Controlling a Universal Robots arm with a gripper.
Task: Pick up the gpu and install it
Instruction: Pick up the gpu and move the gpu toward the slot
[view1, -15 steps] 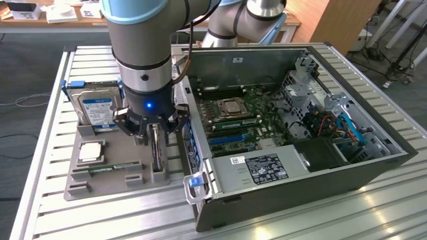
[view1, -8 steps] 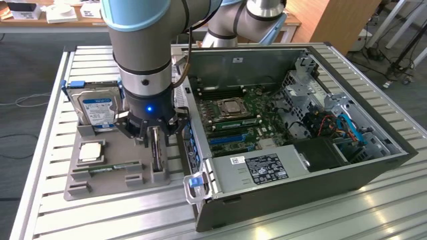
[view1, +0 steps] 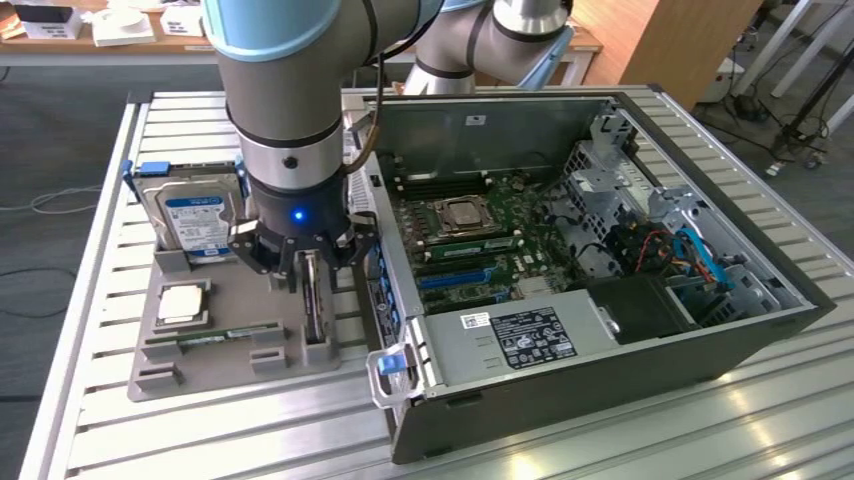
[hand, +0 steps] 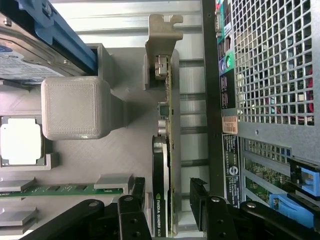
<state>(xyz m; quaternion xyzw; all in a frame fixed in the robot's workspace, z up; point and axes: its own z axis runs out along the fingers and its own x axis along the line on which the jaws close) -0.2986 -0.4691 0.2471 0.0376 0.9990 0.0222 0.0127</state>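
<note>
The gpu (view1: 315, 310) stands on its edge in a slot of the grey holder tray (view1: 200, 375), just beside the open computer case (view1: 747, 330). In the wrist view the gpu (hand: 167, 145) shows edge-on, a dark card with its pale metal bracket (hand: 162, 30) at the far end. My gripper (view1: 311, 272) hangs straight over it. The gripper (hand: 167, 207) is open, and one black finger (hand: 135, 212) stands on each side of the card, with a gap between pads and card. Nothing is held.
On the same tray stand a silver hard drive (view1: 196, 215) in a blue bracket, a CPU (view1: 180, 303) and a green RAM stick (view1: 220, 336). The case wall (hand: 270, 75) lies close along the card. Inside lies the motherboard with blue slots (view1: 461, 280).
</note>
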